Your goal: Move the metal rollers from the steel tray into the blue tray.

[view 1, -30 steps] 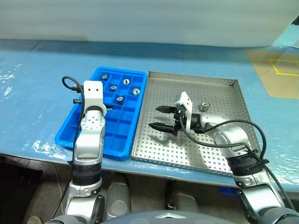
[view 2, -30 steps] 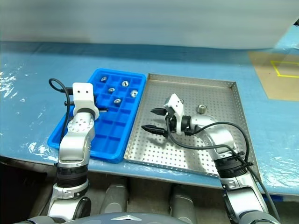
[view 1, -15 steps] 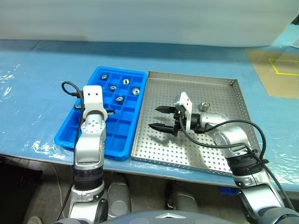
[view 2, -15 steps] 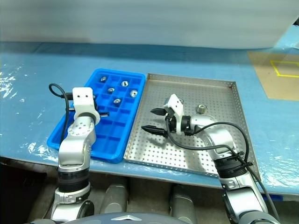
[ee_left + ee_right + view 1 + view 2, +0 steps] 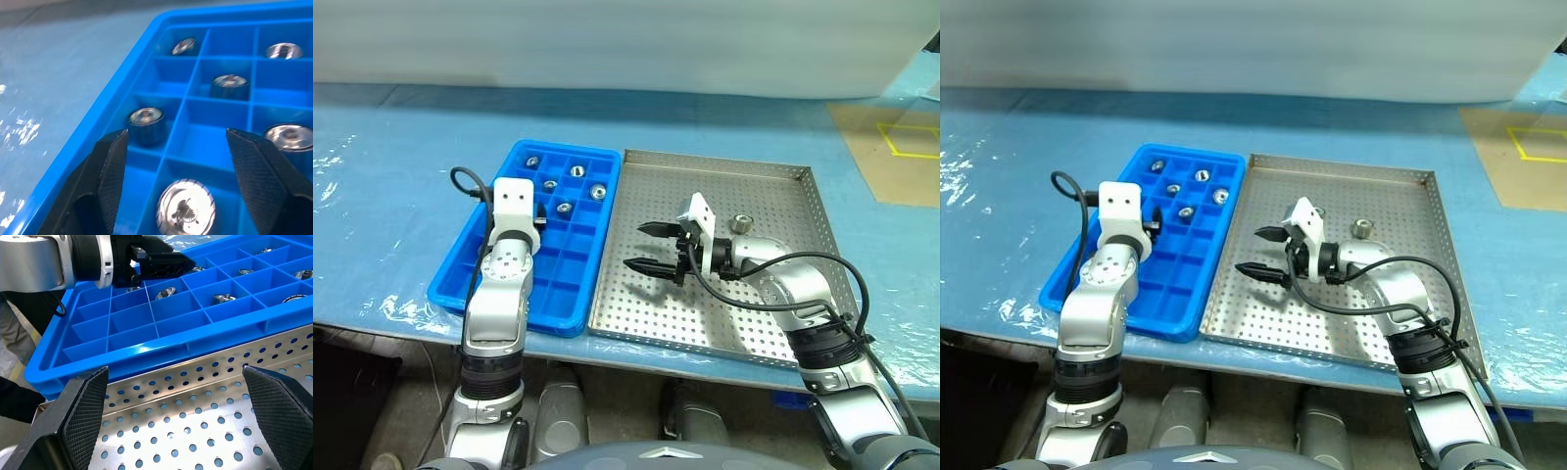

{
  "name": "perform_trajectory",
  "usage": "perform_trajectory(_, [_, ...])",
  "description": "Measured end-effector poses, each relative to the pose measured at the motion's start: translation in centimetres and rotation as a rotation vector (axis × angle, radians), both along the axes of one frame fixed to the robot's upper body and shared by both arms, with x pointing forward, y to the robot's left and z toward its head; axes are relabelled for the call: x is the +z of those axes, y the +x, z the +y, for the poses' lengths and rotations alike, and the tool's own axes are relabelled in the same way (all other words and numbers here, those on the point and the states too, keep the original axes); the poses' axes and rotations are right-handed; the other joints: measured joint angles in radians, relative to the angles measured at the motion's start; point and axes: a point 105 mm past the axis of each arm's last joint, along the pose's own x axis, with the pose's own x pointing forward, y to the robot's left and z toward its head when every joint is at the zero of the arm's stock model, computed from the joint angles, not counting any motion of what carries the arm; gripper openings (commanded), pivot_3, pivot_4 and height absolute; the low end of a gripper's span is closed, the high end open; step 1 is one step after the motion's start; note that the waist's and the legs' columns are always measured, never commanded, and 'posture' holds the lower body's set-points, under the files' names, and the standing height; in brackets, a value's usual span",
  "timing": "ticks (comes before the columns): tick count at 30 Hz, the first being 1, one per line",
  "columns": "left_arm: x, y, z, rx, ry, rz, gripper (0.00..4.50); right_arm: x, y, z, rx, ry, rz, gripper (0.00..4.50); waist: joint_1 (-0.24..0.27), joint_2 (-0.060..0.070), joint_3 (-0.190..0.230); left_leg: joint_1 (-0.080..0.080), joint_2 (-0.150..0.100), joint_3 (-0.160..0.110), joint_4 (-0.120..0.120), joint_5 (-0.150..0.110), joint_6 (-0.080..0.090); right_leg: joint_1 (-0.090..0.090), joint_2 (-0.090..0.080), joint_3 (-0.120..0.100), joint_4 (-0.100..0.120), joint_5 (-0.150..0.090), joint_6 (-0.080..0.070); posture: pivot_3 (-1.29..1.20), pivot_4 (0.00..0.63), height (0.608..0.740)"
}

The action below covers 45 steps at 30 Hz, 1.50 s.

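Note:
The blue tray (image 5: 445, 284) lies left of the steel tray (image 5: 754, 323), long sides touching. Several metal rollers (image 5: 577, 170) sit in the blue tray's far compartments. One roller (image 5: 740, 223) stands on the steel tray near its back right. My left gripper (image 5: 540, 216) hovers open over the blue tray's left-middle cells. In the left wrist view a roller (image 5: 185, 210) lies in a cell between the fingers (image 5: 110, 166), free of them. My right gripper (image 5: 636, 246) is open and empty above the steel tray's left part, pointing at the blue tray.
Both trays rest on a table under blue plastic sheet (image 5: 382, 196), close to its front edge. A tan board with yellow tape (image 5: 901, 147) lies at the back right. My left arm (image 5: 49, 259) shows in the right wrist view, over the blue tray.
My left gripper has gone from shut to open over the blue tray. The right arm has kept still.

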Motion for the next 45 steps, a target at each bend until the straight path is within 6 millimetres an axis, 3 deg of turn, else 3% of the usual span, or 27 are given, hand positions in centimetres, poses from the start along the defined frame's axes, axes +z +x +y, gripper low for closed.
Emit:
perform_trajectory(7, [1.7,1.1,-4.6,-0.309,-0.010,-0.091,3.24,-0.3,0.1,-0.8,-0.056,0.005,0.019,4.50,-0.003,0.000,0.000,0.001,0.000,0.000,0.000,0.000,-0.001,0.000,0.000,0.001,0.001,0.000,0.000,0.13,0.150,0.740])
perform_trajectory(12, [1.6,1.7,-8.9,-0.592,-0.001,-0.103,3.24,0.1,0.1,-2.3,-0.124,0.001,0.002,4.50,-0.005,0.000,0.000,0.002,0.000,0.001,0.000,0.002,-0.003,0.000,0.001,0.002,0.002,0.000,0.000,0.07,0.150,0.740])
perform_trajectory(15, [1.6,2.2,-10.5,-0.714,-0.019,-0.096,3.24,0.2,0.0,-3.2,-0.164,-0.003,0.000,4.50,-0.010,0.000,0.000,0.003,0.000,0.002,0.000,0.002,-0.003,0.000,0.001,0.004,0.002,0.000,0.000,0.05,0.150,0.740])
perform_trajectory(19, [2.0,3.1,-11.5,-0.827,-0.019,-0.097,3.24,0.4,0.0,-4.6,-0.223,-0.014,-0.006,4.50,-0.018,0.000,0.000,0.005,-0.001,0.002,0.000,0.002,-0.004,0.001,0.001,0.005,0.003,0.001,0.000,0.00,0.150,0.740])
perform_trajectory(24, [0.9,3.9,-13.2,-0.982,0.010,-0.039,3.24,0.4,-0.4,-6.3,-0.286,-0.039,-0.015,4.50,-0.031,0.001,0.000,0.006,-0.001,0.002,0.000,0.002,-0.004,0.002,0.001,0.006,0.003,0.001,0.001,-0.04,0.150,0.740])
perform_trajectory(30, [0.2,4.6,-14.8,-1.092,0.003,0.007,3.24,0.2,-0.9,-7.1,-0.322,-0.050,-0.004,4.50,-0.038,0.001,-0.001,0.007,-0.001,0.002,0.000,0.002,-0.004,0.003,0.001,0.006,0.003,0.001,0.001,-0.09,0.150,0.740])
perform_trajectory(45, [-2.1,4.0,-18.2,-1.308,0.035,0.114,3.24,-0.2,-2.1,-9.0,-0.423,-0.077,0.007,4.50,-0.062,0.001,-0.001,0.009,-0.002,0.002,0.001,0.002,-0.003,0.006,0.001,0.007,0.003,0.001,0.001,-0.20,0.150,0.740])
